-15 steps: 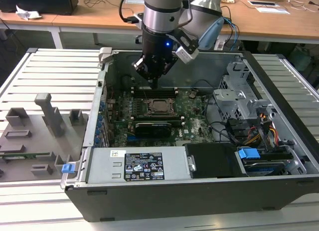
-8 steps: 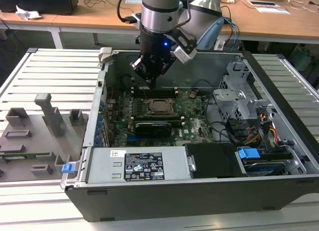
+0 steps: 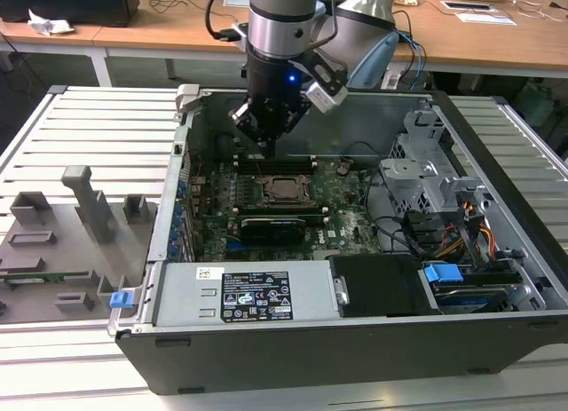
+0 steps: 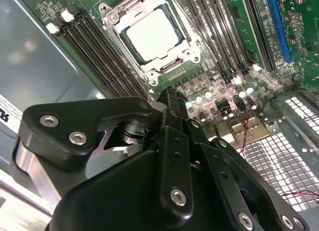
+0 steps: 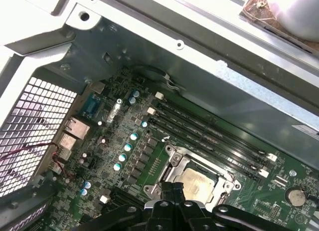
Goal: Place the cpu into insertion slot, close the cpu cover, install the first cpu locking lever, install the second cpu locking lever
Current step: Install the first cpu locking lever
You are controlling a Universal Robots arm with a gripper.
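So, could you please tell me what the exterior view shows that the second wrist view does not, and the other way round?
The exterior view takes in the whole computer case, its labelled power supply, the drive cage and a grey fixture tray on the exterior view's left. The second wrist view brings in a perforated metal panel and the screws on the black body of the gripper. Both show the cpu sitting in the insertion slot, the memory slots beside it, the green motherboard, and the shut gripper over the board.
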